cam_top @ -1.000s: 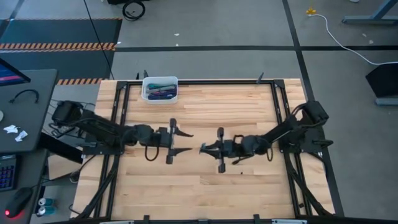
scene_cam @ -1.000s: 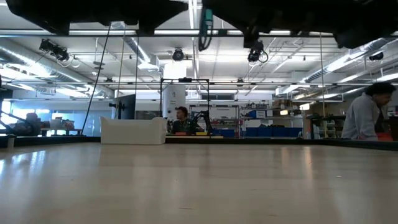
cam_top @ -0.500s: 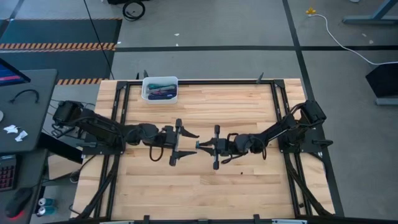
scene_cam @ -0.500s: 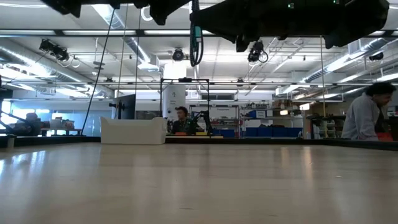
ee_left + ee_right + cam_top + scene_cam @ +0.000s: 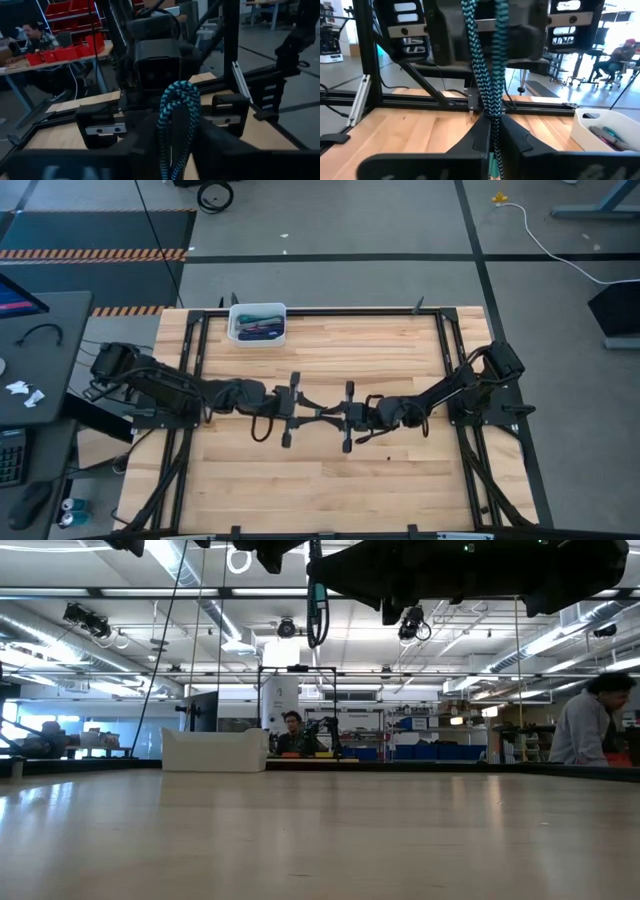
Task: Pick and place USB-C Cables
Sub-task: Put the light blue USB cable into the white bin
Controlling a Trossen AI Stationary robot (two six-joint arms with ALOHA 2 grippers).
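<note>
A teal braided USB-C cable, folded into a slim bundle, is held in the air above the table's middle between my two grippers, which point at each other. My left gripper reaches in from the table's left and is shut on it. Coming from the right, my right gripper is also shut on it. In the low view a teal loop of the cable hangs beneath the dark arms. More USB-C cables lie in a white bin by the far edge, left of centre. My left gripper pinches the cable bundle between its two fingers, level, from the table's left; a loop of the bundle stands out past the fingers. The cable is clear of the table. My right gripper pinches the same bundle between its two fingers, level, from the table's right. From there two braided strands run on toward my left gripper. The cable is lifted clear of the table.
The white bin stands by the table's far edge, left of centre. A black frame runs round the wooden tabletop. A desk with a keyboard stands off the table's left side. People sit and stand in the room beyond.
My left gripper has moved toward the table's right and up, to my right gripper, and its wide-open fingers have shut on the teal cable. My right gripper has stayed shut on the cable, which remains lifted clear.
</note>
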